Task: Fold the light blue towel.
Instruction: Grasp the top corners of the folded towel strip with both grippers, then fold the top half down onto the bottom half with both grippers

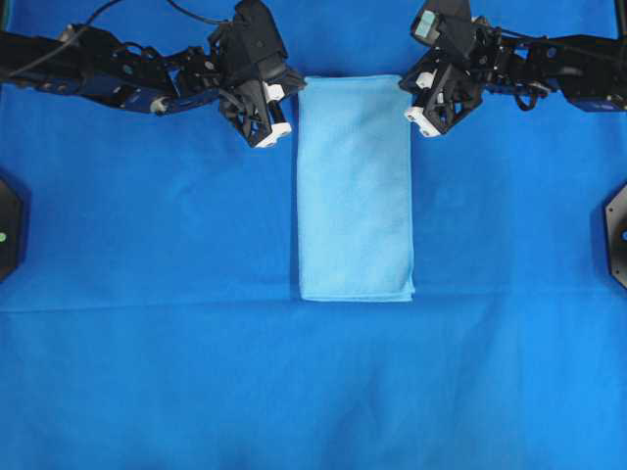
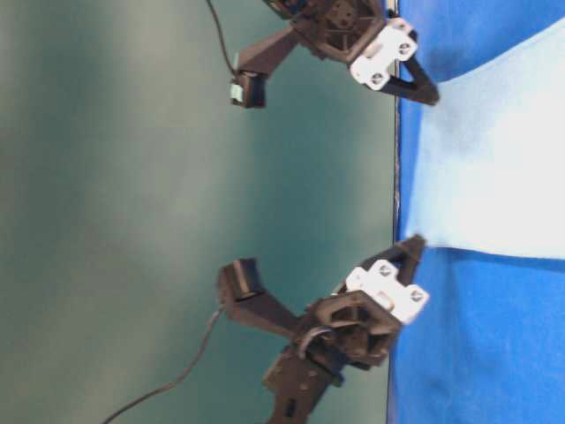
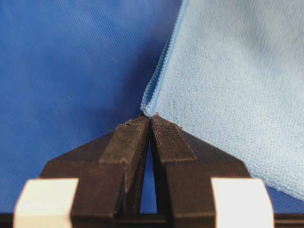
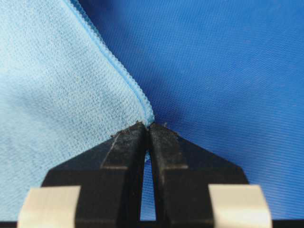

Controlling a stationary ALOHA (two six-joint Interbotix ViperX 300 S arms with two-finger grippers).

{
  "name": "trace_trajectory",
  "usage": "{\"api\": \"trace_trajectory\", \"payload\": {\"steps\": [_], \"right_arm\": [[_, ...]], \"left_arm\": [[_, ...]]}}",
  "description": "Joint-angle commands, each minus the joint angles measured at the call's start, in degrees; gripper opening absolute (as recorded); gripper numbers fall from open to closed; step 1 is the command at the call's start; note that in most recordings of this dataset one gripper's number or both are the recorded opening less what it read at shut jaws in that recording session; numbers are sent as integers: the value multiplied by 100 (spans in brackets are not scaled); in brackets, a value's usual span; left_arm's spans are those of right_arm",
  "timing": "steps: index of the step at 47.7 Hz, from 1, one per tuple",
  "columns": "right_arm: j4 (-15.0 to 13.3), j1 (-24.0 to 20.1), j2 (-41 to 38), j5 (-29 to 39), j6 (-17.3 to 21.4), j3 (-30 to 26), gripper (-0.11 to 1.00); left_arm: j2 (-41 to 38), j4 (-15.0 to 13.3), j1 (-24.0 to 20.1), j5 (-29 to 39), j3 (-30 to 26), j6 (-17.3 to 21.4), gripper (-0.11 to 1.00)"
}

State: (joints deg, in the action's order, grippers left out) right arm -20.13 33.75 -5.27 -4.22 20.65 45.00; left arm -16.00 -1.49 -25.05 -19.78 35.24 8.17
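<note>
In the middle of the royal-blue sheet (image 1: 147, 372) lay the light blue towel (image 1: 355, 186), folded to a long narrow rectangle, flat, with its hemmed edges straight. At the towel's far left corner was the left gripper (image 3: 150, 118); its two black fingers (image 3: 127, 142) were pressed together and pinched the very tip of that corner. At the towel's far right corner the right gripper (image 4: 146, 127) did the same, its tips closed on the hem there. Both arms reached in from beyond the towel's far edge, one on each side.
</note>
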Motion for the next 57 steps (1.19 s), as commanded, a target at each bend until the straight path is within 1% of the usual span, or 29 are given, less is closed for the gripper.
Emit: {"api": "trace_trajectory", "payload": {"steps": [1, 6, 11, 17, 24, 30, 38, 45, 46, 52, 57], "right_arm": [[18, 53, 290, 26, 9, -88, 3], [9, 97, 378, 114, -9, -141, 3], [9, 132, 378, 237, -18, -211, 3], [9, 141, 396, 264, -9, -246, 3], [26, 79, 571, 378, 18, -220, 3], [70, -105, 932, 756, 53, -211, 3], [114, -536, 1459, 1327, 237, -149, 3], [114, -1063, 1749, 1661, 457, -26, 3], [114, -1195, 1793, 1714, 510, 18, 3], [114, -1670, 1916, 1907, 747, 176, 3], [114, -2118, 1969, 2048, 1020, 281, 3]], "left_arm": [[308, 9, -132, 62, -123, 26, 1], [360, 9, -211, 114, -149, 53, 1], [352, 9, -211, 114, -158, 132, 1], [360, 9, -211, 132, -158, 132, 1], [510, 9, -70, 272, -149, 158, 1], [826, 9, 88, 492, -123, 176, 1], [1310, 0, 475, 914, -35, 185, 1], [1582, 9, 861, 1230, 185, 211, 1], [1608, 9, 914, 1266, 220, 211, 1], [1688, 9, 1239, 1354, 431, 97, 1], [1731, 9, 1582, 1362, 562, -35, 1]]}}
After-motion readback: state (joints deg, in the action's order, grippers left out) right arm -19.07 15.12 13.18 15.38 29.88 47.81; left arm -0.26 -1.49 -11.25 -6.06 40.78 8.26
